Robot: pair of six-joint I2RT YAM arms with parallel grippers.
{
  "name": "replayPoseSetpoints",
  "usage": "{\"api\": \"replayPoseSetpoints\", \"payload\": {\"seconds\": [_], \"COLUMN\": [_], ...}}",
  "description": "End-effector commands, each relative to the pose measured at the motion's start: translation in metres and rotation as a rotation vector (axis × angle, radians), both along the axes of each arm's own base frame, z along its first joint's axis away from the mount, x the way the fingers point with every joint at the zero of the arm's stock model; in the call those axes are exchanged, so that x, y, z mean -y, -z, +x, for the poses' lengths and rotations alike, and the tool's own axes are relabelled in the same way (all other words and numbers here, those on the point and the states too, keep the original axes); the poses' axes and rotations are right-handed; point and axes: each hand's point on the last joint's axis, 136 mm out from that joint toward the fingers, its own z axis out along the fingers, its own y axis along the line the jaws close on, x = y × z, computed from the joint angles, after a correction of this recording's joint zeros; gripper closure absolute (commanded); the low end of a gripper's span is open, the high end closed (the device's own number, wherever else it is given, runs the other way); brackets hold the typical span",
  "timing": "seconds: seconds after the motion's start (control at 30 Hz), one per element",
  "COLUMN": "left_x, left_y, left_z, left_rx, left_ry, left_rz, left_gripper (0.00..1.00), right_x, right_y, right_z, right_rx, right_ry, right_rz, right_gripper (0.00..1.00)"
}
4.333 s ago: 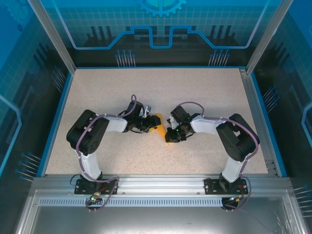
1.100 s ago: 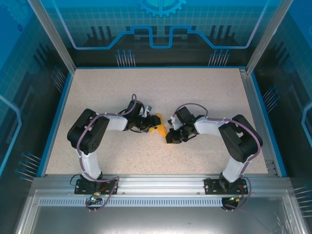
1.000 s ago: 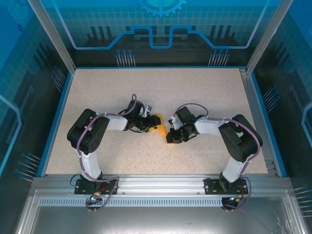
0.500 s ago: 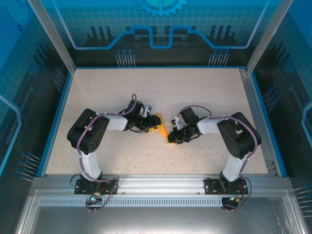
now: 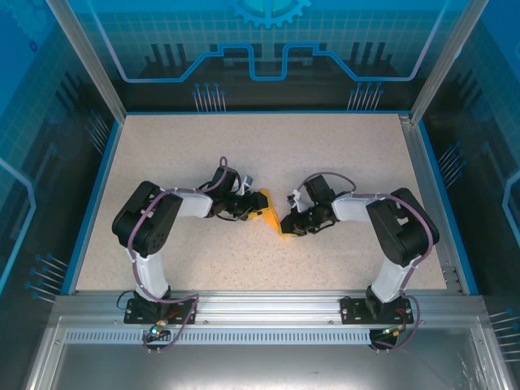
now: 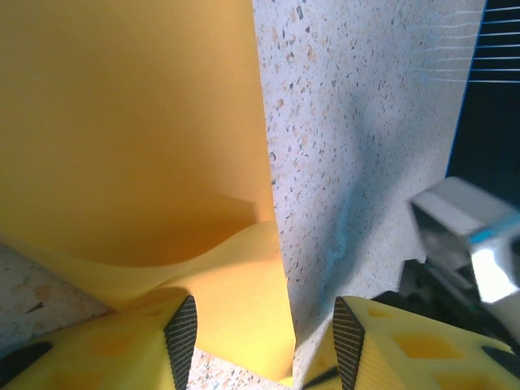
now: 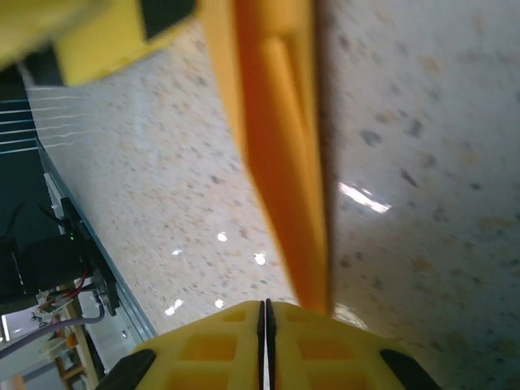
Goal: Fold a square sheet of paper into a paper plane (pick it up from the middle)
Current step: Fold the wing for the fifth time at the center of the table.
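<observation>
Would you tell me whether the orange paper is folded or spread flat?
Folded: in the right wrist view the paper shows stacked layers along its edge.

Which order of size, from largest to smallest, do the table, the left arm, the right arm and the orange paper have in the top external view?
1. table
2. left arm and right arm: they look alike, so unranked
3. orange paper

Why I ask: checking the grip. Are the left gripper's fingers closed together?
No, the left gripper stands open, the paper edge lying between its fingers.
</observation>
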Motion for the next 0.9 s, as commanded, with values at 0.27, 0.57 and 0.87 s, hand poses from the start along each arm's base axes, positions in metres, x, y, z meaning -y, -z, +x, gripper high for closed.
{"api": "replayPoseSetpoints", "payload": {"seconds": [0.27,0.57,0.87], "left_x": [-0.002,-0.001,0.001], "left_y": [0.034,0.032,0.016], "left_z": [-0.012,-0.012,-0.006], "left_rx": [-0.054,-0.049,-0.008], "left_ry": [0.027,0.033,0.046], "left_rz": [0.067,0.062,0.052], "left_gripper": [0.49,0.49,0.48], "right_x": [-0.029,-0.026,0.000], "right_y": [-0.015,0.016,0.052], "right_z": [0.029,0.036,0.019], "right_rx": [0.081,0.041,-0.043], "right_ry": [0.005,0.032,0.077], "right_rz": [-0.020,-0.102,-0.170], "right_gripper": [0.88,0.89,0.91]}}
